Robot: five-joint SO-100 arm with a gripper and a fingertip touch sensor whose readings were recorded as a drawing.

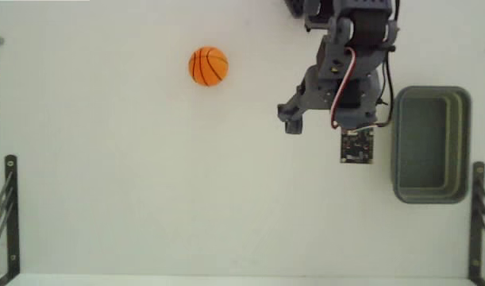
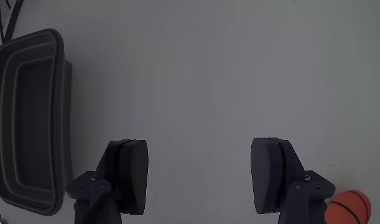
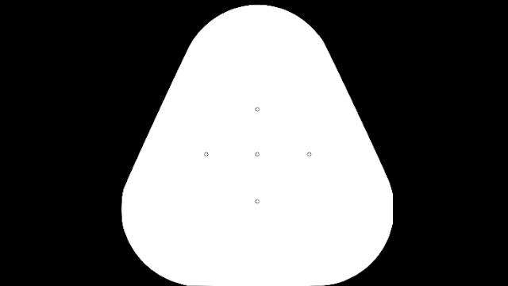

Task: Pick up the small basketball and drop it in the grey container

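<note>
So my gripper (image 2: pixel 199 180) hangs with its jaws spread wide and nothing between them; in the wrist view I see only bare table in the gap. In the fixed view the gripper (image 1: pixel 317 119) sits just to the left of the grey container (image 1: pixel 464 143), close beside it but not over it, with the arm reaching in from the top edge of that view.

Nothing of the task is done, as far as I can judge. The small basketball (image 1: pixel 208 66) rests on the table, well apart from the grey container, away to its left and a little higher in the fixed view, with the gripper between the two. In the wrist view the small basketball (image 2: pixel 350 205) only peeks in at the bottom right corner, partly behind one jaw, while the grey container (image 2: pixel 28 118) fills the left edge. The tub looks empty in both views. So the whole job is left to me: reach for the ball, close on it, lift, carry it to the tub and let go.

The table (image 1: pixel 147 199) is a plain white, matte-looking sheet, flat and uncluttered around the grey container, and a round ball on it may roll if I nudge it. Black metal brackets stand at the lower edges, one (image 1: pixel 10 206) far to the left of the tub and one (image 1: pixel 480 214) just below and right of it. A small circuit board (image 1: pixel 357 145) hangs off the arm, just left of the tub. Of the room beyond the table I see next to nothing.
</note>
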